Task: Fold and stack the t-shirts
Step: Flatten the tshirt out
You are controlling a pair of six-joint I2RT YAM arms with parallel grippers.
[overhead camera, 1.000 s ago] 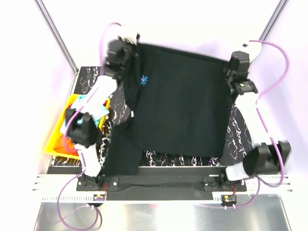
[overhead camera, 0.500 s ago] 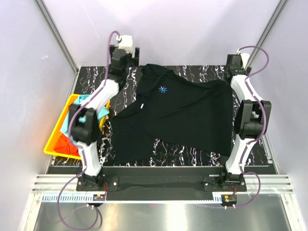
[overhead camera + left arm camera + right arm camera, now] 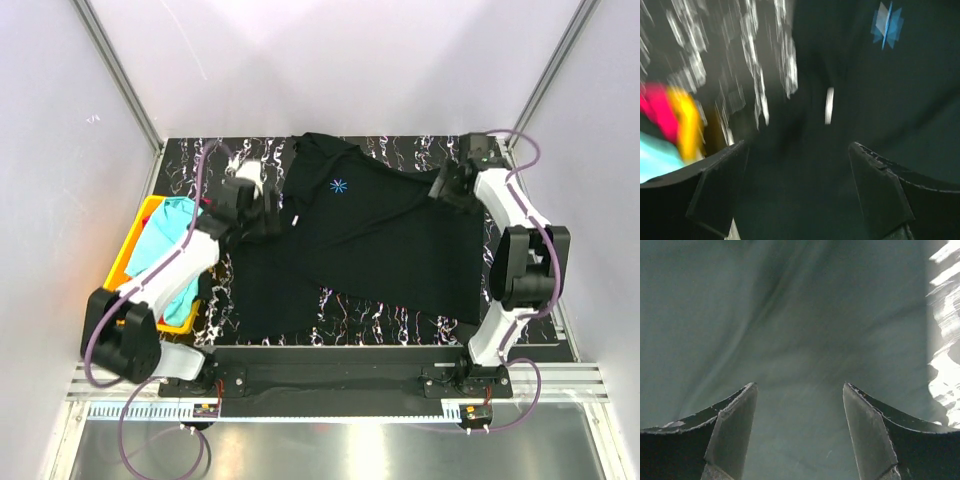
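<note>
- My left gripper has its jaws spread wide with nothing between them. It hangs over the left edge of the large black soft-cloth short-sleeved t-shirt, just beside that shirt's small white label.
- My right gripper is spread apart too and holds nothing. Mostly black, slightly creased cloth shows beneath it, at the shirt's far right corner.
- The black t-shirt lies unfolded and askew on the black, white-veined marble-pattern table. Its left part is rumpled and its small blue star-shaped print faces up near the far left.
- Left of the black shirt sits the yellow plastic bin with a turquoise cloth t-shirt draped in it.
- My left wrist view shows a red smear beside the yellow, perhaps another shirt, but it is too blurred to tell.
- I judge the step in hand to be laying out the first shirt. No fold is made and no stack is begun.
- The next move, as I read it, calls for flattening the rumpled left side. Then both jaws should drop onto one edge of the black shirt, pinch the cloth cleanly and carry it evenly across.
</note>
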